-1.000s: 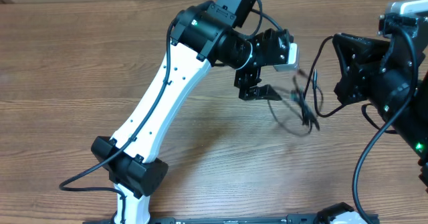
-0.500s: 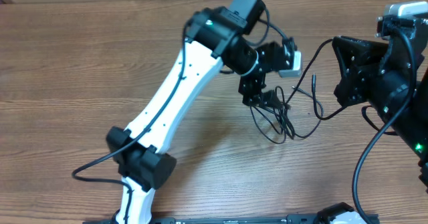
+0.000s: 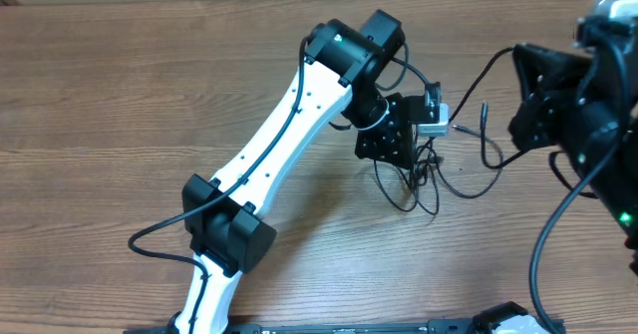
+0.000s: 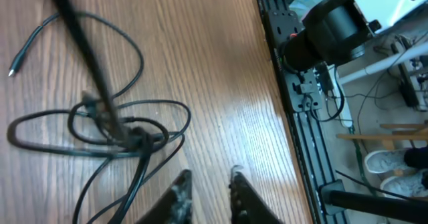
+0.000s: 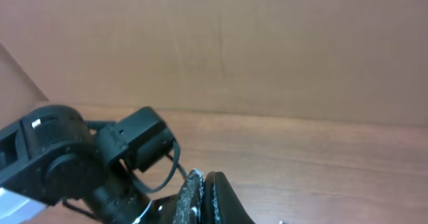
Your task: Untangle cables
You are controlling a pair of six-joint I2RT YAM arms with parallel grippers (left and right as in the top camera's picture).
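Several thin black cables (image 3: pixel 421 176) hang tangled in loops above the wooden table, and the knot (image 4: pixel 117 132) shows clearly in the left wrist view. One silver-tipped plug (image 4: pixel 12 71) points away from the tangle. My left gripper (image 4: pixel 208 181) hangs well above the table, beside the knot. Its jaws are narrowly open, with only bare wood between them and the cords passing left of the left finger (image 4: pixel 179 187). My right gripper (image 5: pixel 202 179) is shut. In the overhead view one strand (image 3: pixel 488 75) rises from the tangle to the right gripper (image 3: pixel 518 60).
The left arm's white link (image 3: pixel 289 145) crosses the table's middle. A black rail (image 4: pixel 294 117) with an arm base runs along the table's near edge. A brown cardboard wall (image 5: pixel 214 43) backs the table, and the right arm's dark bulk (image 3: pixel 588 105) fills the right side.
The left arm came down beside the tangle, and its jaws narrowed from wide open. The loops stayed hanging in the air. The right gripper shifted slightly right, still shut.
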